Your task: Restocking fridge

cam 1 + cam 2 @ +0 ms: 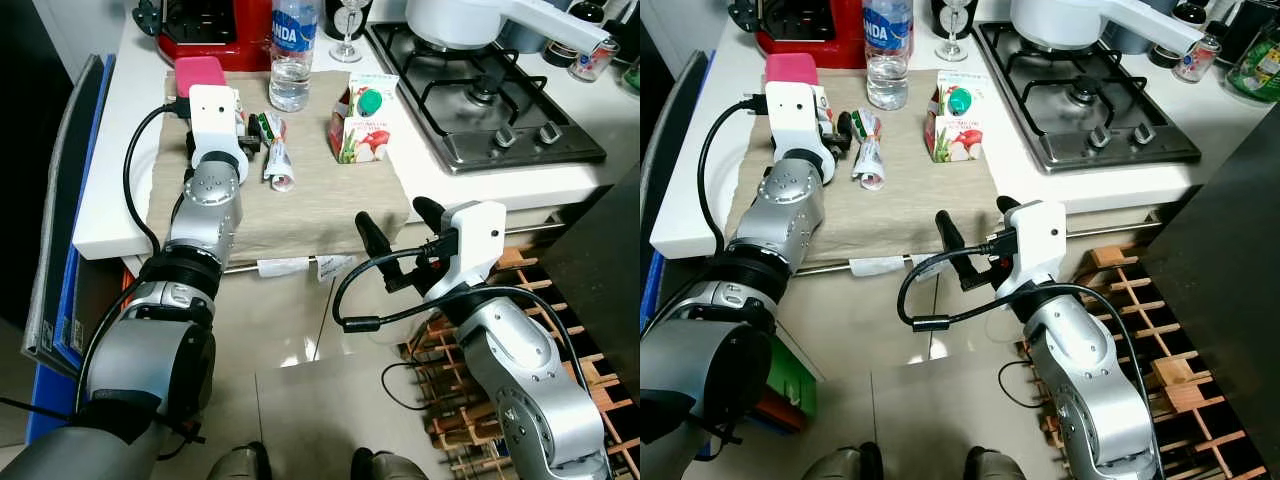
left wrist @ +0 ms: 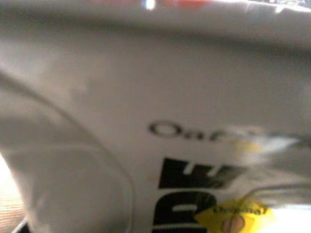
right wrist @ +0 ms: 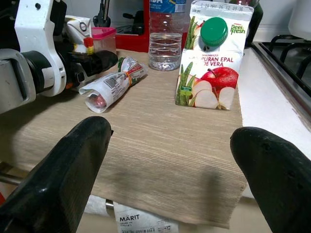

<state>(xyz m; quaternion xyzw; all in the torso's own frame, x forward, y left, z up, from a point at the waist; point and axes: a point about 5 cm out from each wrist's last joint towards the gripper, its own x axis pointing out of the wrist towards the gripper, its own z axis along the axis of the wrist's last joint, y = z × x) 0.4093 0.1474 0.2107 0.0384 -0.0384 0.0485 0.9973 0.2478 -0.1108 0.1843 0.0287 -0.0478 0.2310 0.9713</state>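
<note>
The left arm reaches far forward over the tabletop (image 1: pixel 110 215), its silver forearm stretched out and the white wrist housing held above the far left part. The left tool (image 1: pixel 250 138) sits at the far end of that arm, its black fingers pointing forward; whether they are parted or closed cannot be made out. The right arm is bent at the near right, its forearm rising toward the tabletop's near edge. The right tool (image 1: pixel 400 222) hangs just off that edge, its two black fingers (image 3: pixel 63 170) spread wide apart with nothing between them.
</note>
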